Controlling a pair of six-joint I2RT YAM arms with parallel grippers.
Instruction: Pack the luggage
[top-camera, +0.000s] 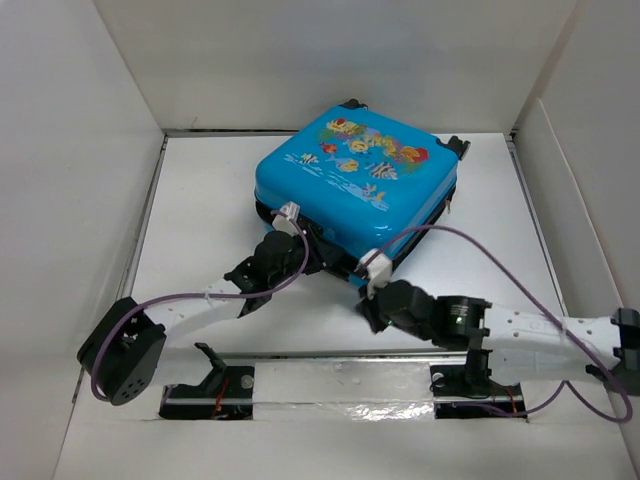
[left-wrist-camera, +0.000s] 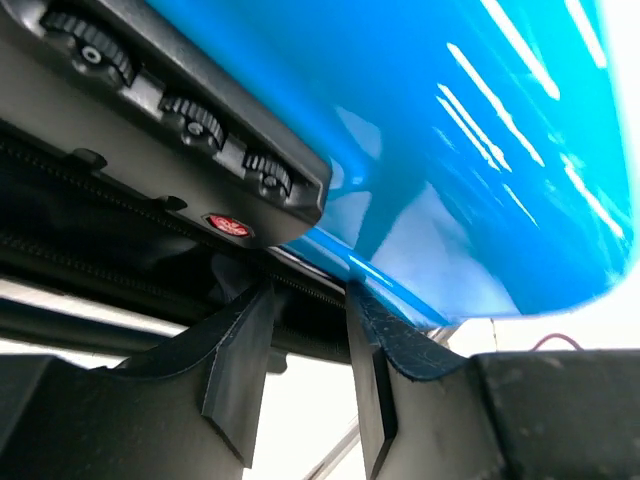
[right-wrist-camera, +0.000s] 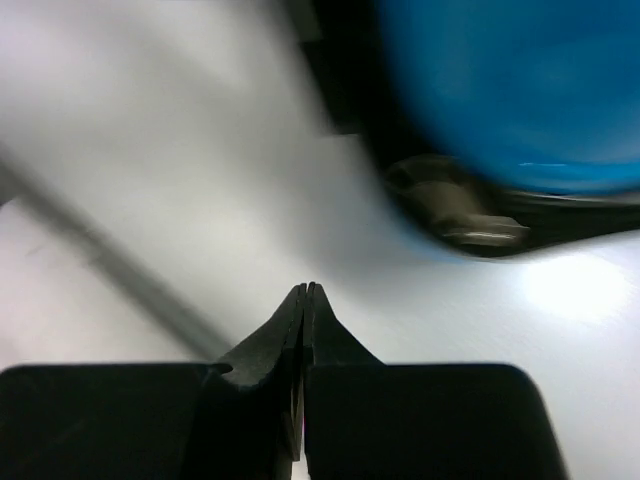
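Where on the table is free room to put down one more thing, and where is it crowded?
Bare table lies between the luggage and the left wall, and again between it and the right wall. The strip before the luggage is crowded: left gripper and right gripper are there.

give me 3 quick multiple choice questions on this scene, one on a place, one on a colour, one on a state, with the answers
1. Where does the luggage lie?
A. flat on the table, printed side up
B. hanging in the air from one gripper
C. on the floor outside the walls

2. What colour is its shell?
A. red
B. bright blue
C. green

3. How is the right gripper?
A. wide open
B. shut on a zip pull
C. shut, nothing held

Answers:
1 A, the top view shows it resting on the white table.
2 B, every view shows a blue shell.
3 C, its wrist view shows it closed tight over bare table.
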